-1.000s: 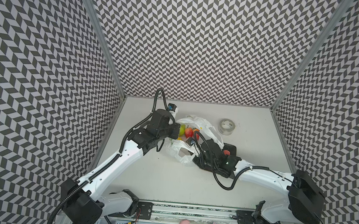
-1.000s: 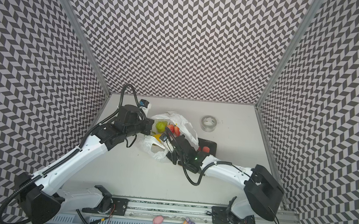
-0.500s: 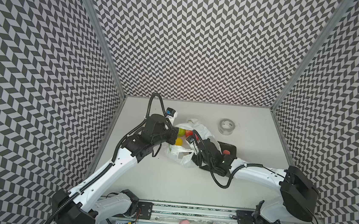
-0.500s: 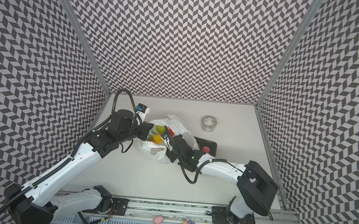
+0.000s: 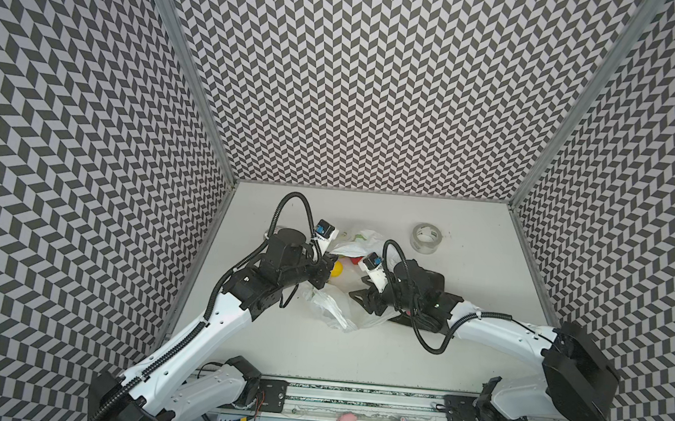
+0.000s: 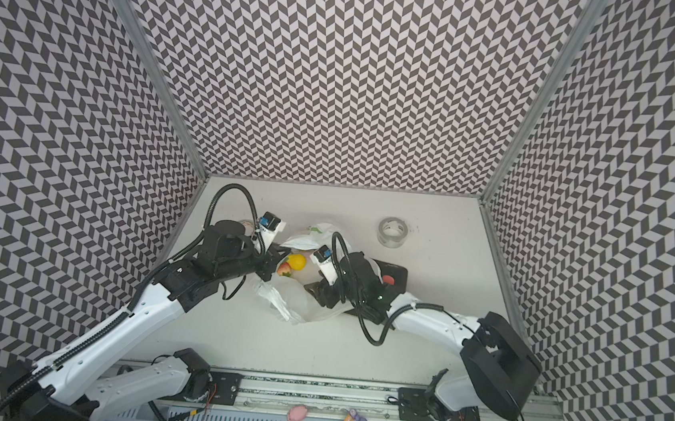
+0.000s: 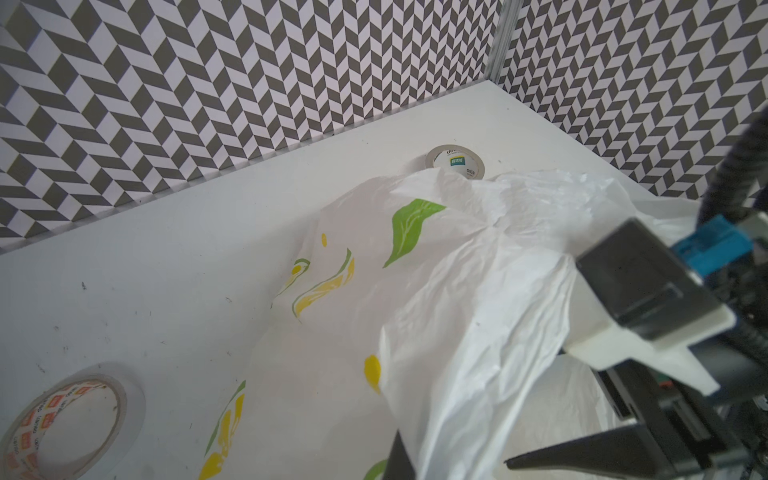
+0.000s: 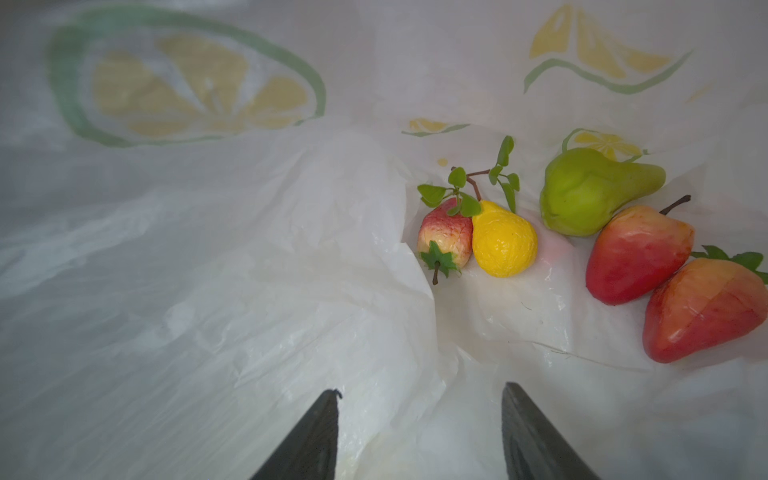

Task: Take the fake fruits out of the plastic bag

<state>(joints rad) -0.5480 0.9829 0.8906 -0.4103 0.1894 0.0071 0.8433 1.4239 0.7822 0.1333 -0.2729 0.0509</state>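
Folds of the plastic bag (image 5: 331, 309) lie crumpled on the table (image 5: 314, 355) between the two arms in both top views. All the fake fruits (image 6: 297, 261) that can be seen are inside it. The right wrist view shows five of them close together on the inner film: a small strawberry (image 8: 441, 239) touching a yellow lemon (image 8: 503, 241) with a leafy twig, then a green pear-shaped fruit (image 8: 582, 195), a red fruit (image 8: 636, 253) with a dark stem, and a big strawberry (image 8: 706, 307) just beside it. The right gripper (image 8: 419, 432) points into the bag with its fingers (image 8: 316, 440) clearly apart. Only white film lies below them, and the fruits ahead are not touched. The left gripper (image 5: 323, 276) is at the bag's rim beside the lemon with its fingers closed. The film rises up to them in the left wrist view, so they seem to pinch the bag's edge. A clear tape roll (image 5: 426, 238) stands apart near the back wall. A dark tray (image 6: 395, 271) lies partly under the right arm.
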